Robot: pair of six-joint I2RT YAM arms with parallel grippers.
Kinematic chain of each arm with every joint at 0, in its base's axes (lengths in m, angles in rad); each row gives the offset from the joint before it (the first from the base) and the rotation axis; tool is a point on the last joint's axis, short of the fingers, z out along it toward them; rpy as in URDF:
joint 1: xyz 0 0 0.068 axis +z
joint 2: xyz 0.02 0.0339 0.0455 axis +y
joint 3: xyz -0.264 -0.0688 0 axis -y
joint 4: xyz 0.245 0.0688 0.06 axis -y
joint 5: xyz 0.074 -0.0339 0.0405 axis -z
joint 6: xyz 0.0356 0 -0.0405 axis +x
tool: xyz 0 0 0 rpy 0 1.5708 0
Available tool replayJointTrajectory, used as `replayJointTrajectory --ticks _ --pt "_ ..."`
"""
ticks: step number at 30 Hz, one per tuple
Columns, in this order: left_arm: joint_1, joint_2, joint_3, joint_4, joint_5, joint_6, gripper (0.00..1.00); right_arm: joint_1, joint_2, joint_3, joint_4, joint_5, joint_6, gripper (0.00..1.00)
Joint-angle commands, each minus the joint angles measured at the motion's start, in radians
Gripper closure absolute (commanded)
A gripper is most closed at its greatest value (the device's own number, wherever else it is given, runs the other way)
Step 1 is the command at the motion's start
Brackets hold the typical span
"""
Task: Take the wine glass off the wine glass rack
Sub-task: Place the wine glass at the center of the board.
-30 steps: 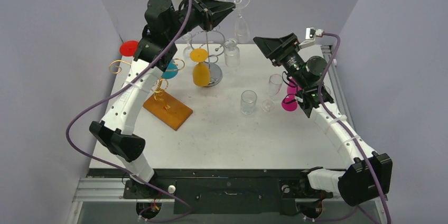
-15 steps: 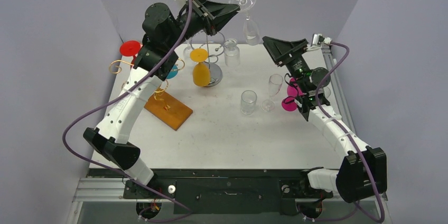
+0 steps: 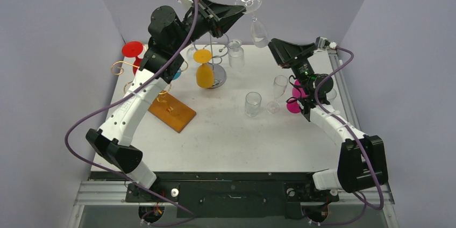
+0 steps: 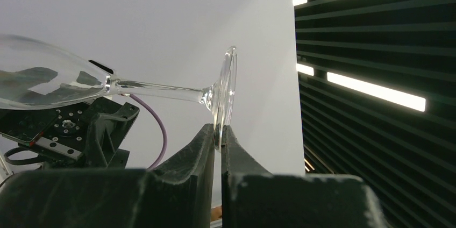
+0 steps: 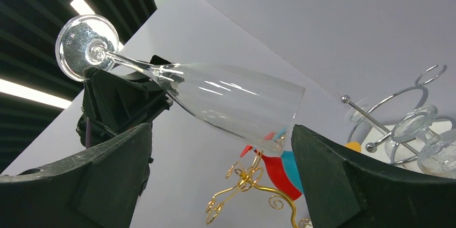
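Note:
A clear wine glass [image 3: 259, 33] hangs tilted high above the back of the table. My left gripper [image 3: 242, 8] is shut on the rim of its round foot [image 4: 226, 93], with the bowl pointing away and down. My right gripper [image 3: 276, 51] is open just below the bowl. In the right wrist view the bowl [image 5: 231, 101] lies across the gap between my open fingers [image 5: 349, 179], apart from both. The silver wire rack [image 3: 215, 50] stands below at the back and holds an orange glass [image 3: 205, 73] and clear glasses.
A gold wire rack on a wooden base [image 3: 170, 111] holds a red glass [image 3: 131, 49] and a teal one [image 3: 173, 72]. A clear tumbler [image 3: 253, 103], an upright clear wine glass [image 3: 278, 91] and a pink glass [image 3: 294, 101] stand at centre right.
My left gripper has carried the clear glass to the right and slightly up. My right gripper has risen and moved slightly to the right.

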Motion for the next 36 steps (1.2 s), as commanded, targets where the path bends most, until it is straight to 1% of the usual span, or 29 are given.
replayJointTrajectory --ticks 1,9,16,21,24,28,31,33,36 --pt "-0.006 -0.048 -0.005 0.109 -0.012 -0.019 1.0 -0.007 0.031 0.006 0.181 -0.024 0.054 0.03" --pt "-0.007 -0.058 -0.041 0.158 -0.007 -0.045 1.0 -0.009 0.092 0.034 0.306 -0.046 0.152 0.06" --pt "-0.006 -0.072 -0.089 0.204 0.003 -0.073 1.0 -0.01 0.157 0.066 0.483 -0.048 0.286 0.11" --pt "-0.008 -0.086 -0.116 0.26 0.014 -0.116 1.0 -0.011 0.139 0.073 0.496 -0.053 0.295 0.22" --pt "-0.009 -0.109 -0.151 0.286 0.015 -0.147 1.0 -0.011 0.111 0.077 0.495 -0.054 0.294 0.32" --pt "-0.009 -0.149 -0.202 0.334 0.018 -0.181 1.0 -0.01 0.065 0.082 0.495 -0.054 0.288 0.42" --pt "-0.009 -0.164 -0.245 0.364 0.02 -0.207 1.0 -0.01 0.023 0.081 0.495 -0.057 0.282 0.48" --pt "-0.009 -0.171 -0.26 0.373 0.023 -0.22 1.0 -0.01 -0.003 0.078 0.495 -0.06 0.277 0.5" --pt "-0.007 -0.179 -0.273 0.375 0.022 -0.228 1.0 -0.01 -0.039 0.071 0.476 -0.066 0.265 0.57"
